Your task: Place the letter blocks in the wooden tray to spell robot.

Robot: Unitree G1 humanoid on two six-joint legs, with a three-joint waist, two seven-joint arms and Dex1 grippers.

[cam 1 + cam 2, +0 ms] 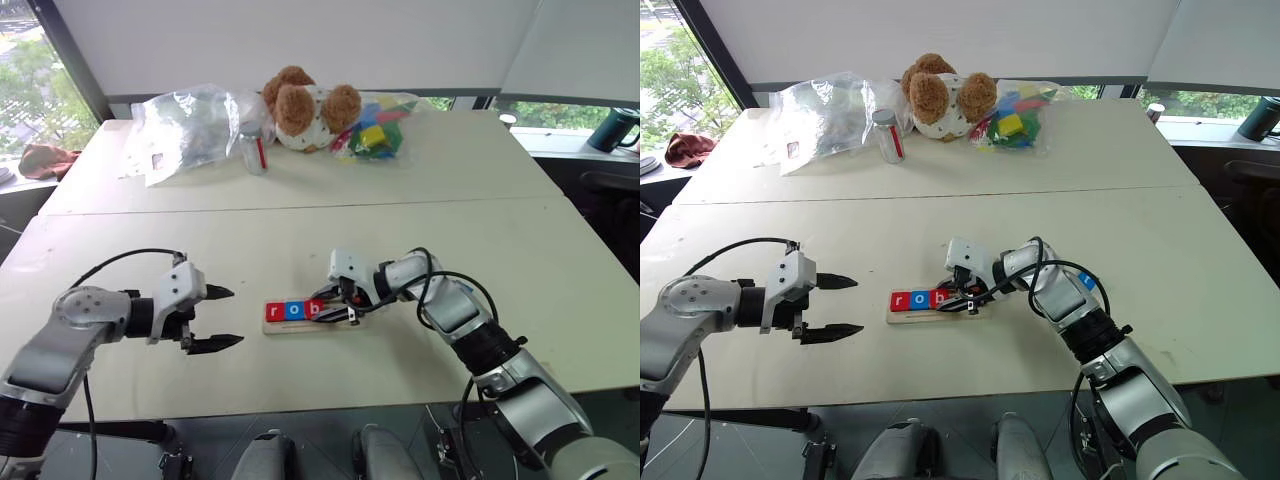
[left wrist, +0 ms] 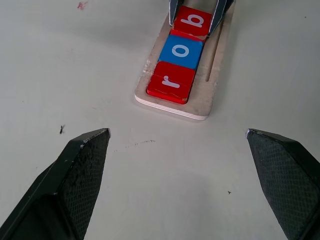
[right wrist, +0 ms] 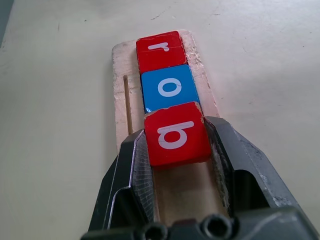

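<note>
The pale, thin wooden tray point(image 3: 120, 75) is lying flat on the matte cream table point(image 1: 560, 280), carrying three glossy square tiles in a touching row: a red "r" tile point(image 3: 161, 50), a blue "o" tile point(image 3: 169, 87) and a red "b" tile point(image 3: 176, 134). The right gripper point(image 3: 176, 150) is clamping the "b" tile between textured black fingers. The left gripper point(image 1: 222, 318) is hovering beside the tray, jaws spread wide. The head views are showing a brown plush bear point(image 1: 305, 108) at the far edge
</note>
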